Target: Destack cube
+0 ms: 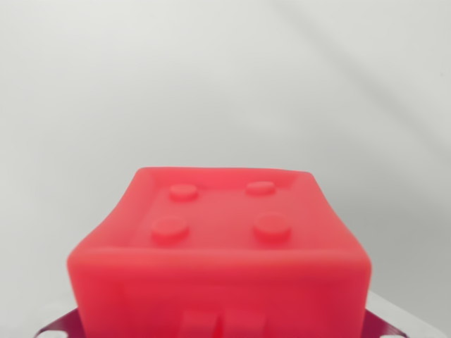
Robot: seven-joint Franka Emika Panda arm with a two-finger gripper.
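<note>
Clerk: Item one, nearest the lens: red translucent plastic cube, block type, filling the lower middle of the wrist view. Its front face runs out of the bottom edge.

Checker: Markings on it?

Clerk: Recessed top face with a raised rim all round. Four round studs in a two-by-two square inside the recess. Two upright raised tabs show on the front face at the bottom edge.

Checker: Item two?

Clerk: Thin dark red piece with small pale holes, showing at the cube's lower corner on the wrist view's left. Another sliver shows at the lower corner on the wrist view's right. They sit at either side of the cube; they belong to the gripper's fingers.

Checker: Item three?

Clerk: Plain pale grey-white matte surface, filling everything above and beside the cube, with soft shadow bands toward the upper right.

Checker: Gripper?

Clerk: Fingertips show at the cube's lower left and lower right edges. Whether it stands wide, narrow or holding cannot be told.

Checker: Cube's place against it?

Clerk: Directly before the wrist camera, centred, very close, top face tilted into view.
</note>
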